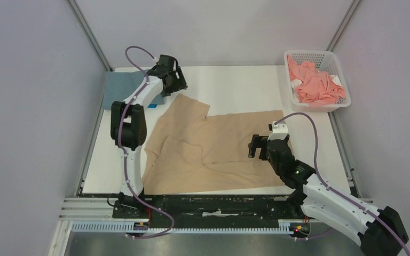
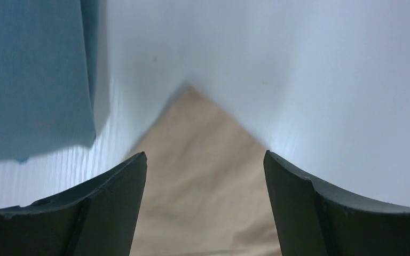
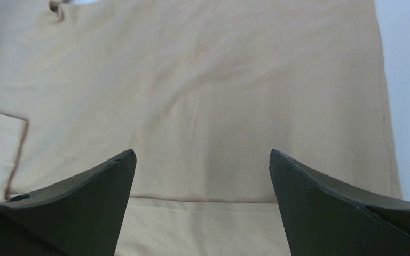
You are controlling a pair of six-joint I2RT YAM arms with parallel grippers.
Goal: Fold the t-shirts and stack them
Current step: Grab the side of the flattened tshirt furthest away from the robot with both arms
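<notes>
The tan t-shirt (image 1: 208,152) lies spread over the middle of the table, partly folded with creases. My left gripper (image 1: 177,84) is open above its far left corner, the tan point showing between the fingers in the left wrist view (image 2: 205,176). My right gripper (image 1: 256,146) is open over the shirt's right part; in the right wrist view (image 3: 203,160) a fold line crosses the tan cloth (image 3: 203,96) between the fingers. A folded grey-blue t-shirt (image 1: 125,88) lies at the far left, also seen in the left wrist view (image 2: 32,74). A coral pink t-shirt (image 1: 315,85) lies crumpled in the basket.
The white lattice basket (image 1: 337,66) stands at the far right corner. Metal frame posts rise at the back corners. The black rail (image 1: 213,205) runs along the near edge by the arm bases.
</notes>
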